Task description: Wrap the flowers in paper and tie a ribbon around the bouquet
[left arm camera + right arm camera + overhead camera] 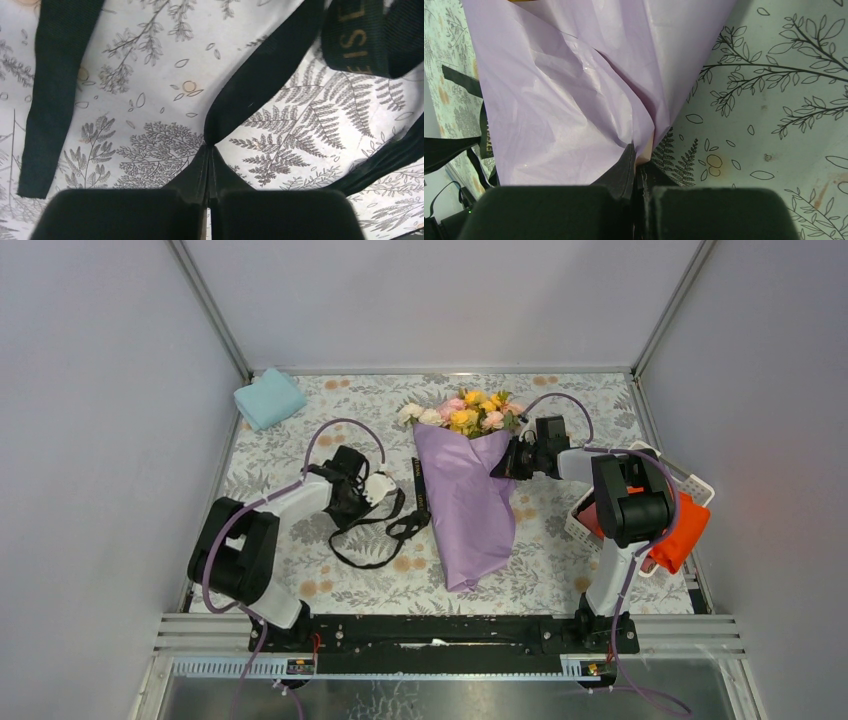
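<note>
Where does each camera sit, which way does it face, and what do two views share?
Top external: above and behind the arm bases, looking down on the table; left gripper and right gripper show.
Left wrist: on the left arm, looking down past the left gripper, shut on the ribbon.
Right wrist: on the right arm, looking past the right gripper, shut on the paper.
Shared: top external and left wrist both show the ribbon; top external and right wrist, the paper.

Pale gold letters "ISE" on the black ribbon (358,39)
</note>
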`<state>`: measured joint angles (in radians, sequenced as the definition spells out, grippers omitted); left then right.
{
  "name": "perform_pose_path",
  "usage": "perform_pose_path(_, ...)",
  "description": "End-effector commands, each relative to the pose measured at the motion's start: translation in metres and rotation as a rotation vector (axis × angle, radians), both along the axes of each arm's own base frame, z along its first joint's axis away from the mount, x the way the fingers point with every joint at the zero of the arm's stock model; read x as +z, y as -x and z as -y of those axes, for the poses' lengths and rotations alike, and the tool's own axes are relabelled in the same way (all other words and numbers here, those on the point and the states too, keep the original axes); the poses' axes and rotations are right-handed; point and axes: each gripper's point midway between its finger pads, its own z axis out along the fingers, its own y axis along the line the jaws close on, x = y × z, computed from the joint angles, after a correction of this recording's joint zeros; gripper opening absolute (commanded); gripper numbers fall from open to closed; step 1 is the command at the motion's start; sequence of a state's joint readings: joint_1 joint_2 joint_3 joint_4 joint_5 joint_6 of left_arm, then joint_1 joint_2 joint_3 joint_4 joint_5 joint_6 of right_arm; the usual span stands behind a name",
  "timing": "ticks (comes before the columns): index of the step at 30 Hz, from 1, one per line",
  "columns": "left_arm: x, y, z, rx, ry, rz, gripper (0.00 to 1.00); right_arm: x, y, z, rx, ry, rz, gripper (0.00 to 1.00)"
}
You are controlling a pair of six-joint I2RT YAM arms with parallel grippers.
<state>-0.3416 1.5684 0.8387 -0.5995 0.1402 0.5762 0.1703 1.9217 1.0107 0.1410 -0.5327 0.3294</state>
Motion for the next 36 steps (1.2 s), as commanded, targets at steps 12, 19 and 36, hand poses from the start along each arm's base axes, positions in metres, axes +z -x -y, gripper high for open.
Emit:
perform_pose_path(12, 0.051, -0.065, -0.243, 0.781, -0.329, 0.301, 0.00, 0.016, -0.010, 0.011, -0.034, 0.079, 0.059, 0.00)
perform_pose_path(19, 0.059, -0.076, -0.229, 0.747, -0.305, 0.295, 0.68, 0.015, -0.012, 0.012, -0.037, 0.088, 0.056, 0.00)
perform_pose_path(36, 0.043, -0.054, 0.099, -0.162, 0.102, 0.105, 0.61, 0.011, -0.010, 0.014, -0.033, 0.105, 0.038, 0.00)
